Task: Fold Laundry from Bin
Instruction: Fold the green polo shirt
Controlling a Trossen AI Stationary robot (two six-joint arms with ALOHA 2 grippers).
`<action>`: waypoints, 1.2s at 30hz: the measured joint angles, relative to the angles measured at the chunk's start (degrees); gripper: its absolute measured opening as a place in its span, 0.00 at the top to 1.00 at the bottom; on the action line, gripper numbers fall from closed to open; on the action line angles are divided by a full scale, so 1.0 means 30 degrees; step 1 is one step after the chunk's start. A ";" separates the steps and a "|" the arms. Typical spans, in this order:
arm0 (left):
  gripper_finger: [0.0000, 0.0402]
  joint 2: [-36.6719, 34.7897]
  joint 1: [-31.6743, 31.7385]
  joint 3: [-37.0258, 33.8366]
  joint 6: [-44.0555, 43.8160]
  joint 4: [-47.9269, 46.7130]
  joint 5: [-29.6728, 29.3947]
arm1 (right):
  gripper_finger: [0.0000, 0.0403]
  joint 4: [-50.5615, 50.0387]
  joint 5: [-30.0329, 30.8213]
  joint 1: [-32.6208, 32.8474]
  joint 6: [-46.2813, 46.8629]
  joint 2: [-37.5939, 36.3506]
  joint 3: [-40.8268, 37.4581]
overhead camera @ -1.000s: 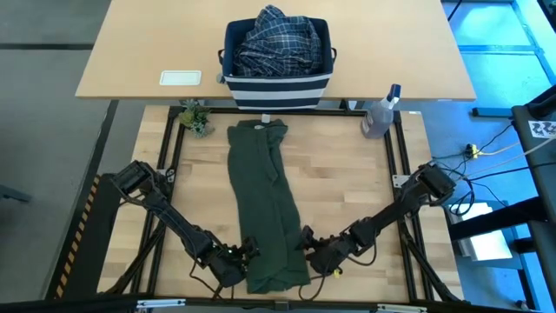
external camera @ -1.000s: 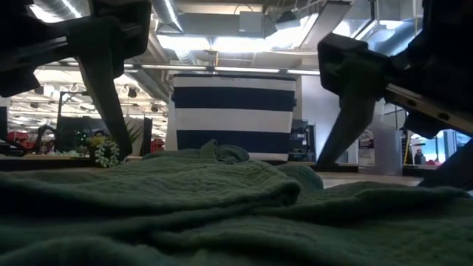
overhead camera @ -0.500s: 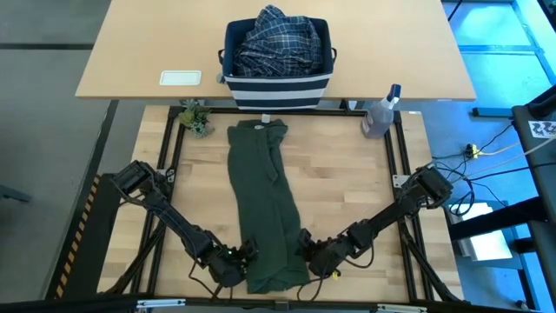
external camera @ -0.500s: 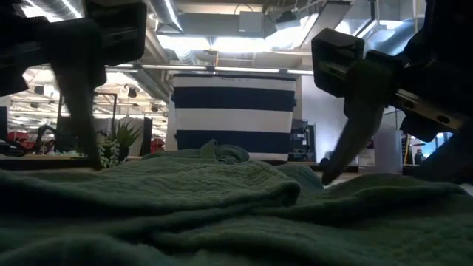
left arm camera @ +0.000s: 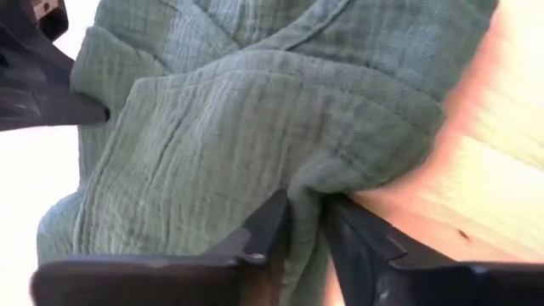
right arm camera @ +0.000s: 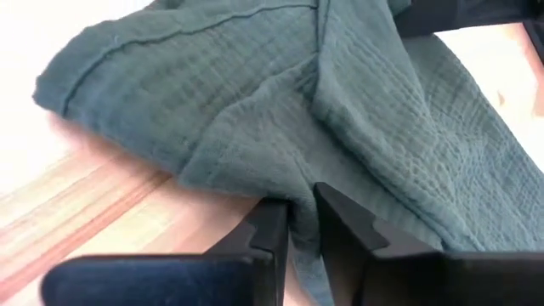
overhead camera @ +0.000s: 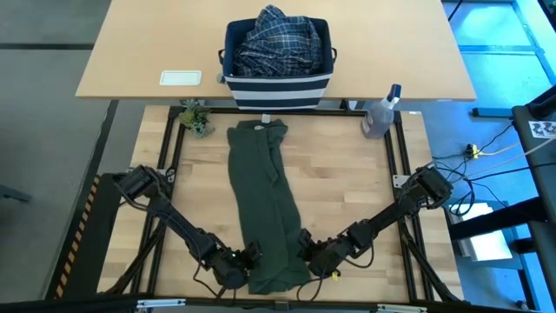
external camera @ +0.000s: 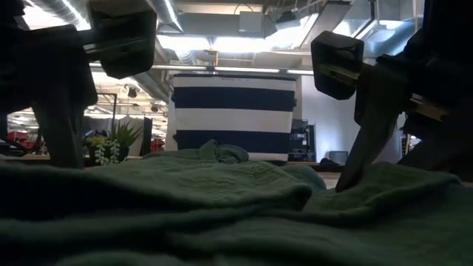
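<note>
A dark olive-green garment (overhead camera: 265, 200) from the laundry lies stretched lengthwise on the wooden table, from its far edge to its near edge. My left gripper (overhead camera: 247, 258) is shut on the garment's left edge near the near end, also seen in its wrist view (left arm camera: 306, 208). My right gripper (overhead camera: 305, 249) is shut on the right edge opposite, also seen in its wrist view (right arm camera: 302, 208). The striped navy bin (overhead camera: 278, 87) stands on the far desk and holds a plaid shirt (overhead camera: 278, 39). My left gripper pinches a bunched bit of the garment's left edge (left arm camera: 310, 178) between its two fingers, close to the near end. The fingers slant down from the table's near left. The garment lies on the table, slack. My right gripper pinches a bunched bit of the garment's right edge (right arm camera: 299, 183) between its two fingers, close to the near end. The fingers slant down from the table's near right. The cloth rests on the table, slack.
A clear spray bottle (overhead camera: 380, 116) stands at the table's far right corner and a small plant (overhead camera: 195, 117) at its far left. A white card (overhead camera: 180, 78) lies on the desk left of the bin. Bare wood shows on both sides of the garment.
Both grippers have shut on the garment's side edges near its near end. My left gripper has also sunk a little toward the table. The cloth has bunched up between each pair of fingers; the rest of the garment has stayed where it was.
</note>
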 joint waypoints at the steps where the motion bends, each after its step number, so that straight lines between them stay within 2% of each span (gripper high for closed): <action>1: 0.86 0.0031 -0.0014 -0.0006 -0.0006 -0.0032 -0.0331 | 0.85 0.0000 0.0004 0.0000 0.0170 0.0000 0.0000; 3: 0.94 -0.0092 -0.0026 -0.0036 -0.0198 -0.0165 -0.0891 | 0.87 -0.0004 0.0035 0.0000 0.0554 0.0000 0.0000; 5: 0.98 -0.0409 0.0029 -0.0117 -0.0386 -0.0471 -0.0919 | 0.90 0.0005 0.0116 0.0000 0.0928 0.0000 0.0000; 9: 0.99 -0.1099 0.0028 -0.0184 -0.1296 -0.1209 -0.1198 | 0.98 0.0124 0.0590 0.0000 0.1596 -0.0116 0.0000; 13: 0.99 -0.2059 -0.0222 -0.0197 -0.2241 -0.1267 -0.1774 | 0.98 0.0421 0.1153 0.0015 0.2508 -0.0160 0.0160; 18: 1.00 -0.2940 -0.0735 -0.0175 -0.3995 -0.1496 -0.1869 | 0.99 0.0358 0.0673 0.0022 0.4295 -0.0168 0.0624; 25: 1.00 -0.3173 -0.1412 -0.0160 -0.8317 -0.1729 0.0838 | 0.99 0.0194 -0.1457 0.0569 0.6554 -0.0182 0.1077; 32: 1.00 -0.4299 -0.1859 -0.0138 -0.8229 -0.1478 -0.2011 | 1.00 -0.0052 -0.1599 0.1009 0.6855 -0.0182 0.2355; 36: 1.00 -0.5313 -0.1844 -0.0138 -0.8948 -0.1366 -0.2329 | 1.00 -0.1176 -0.1592 0.0984 0.6830 -0.0182 0.3391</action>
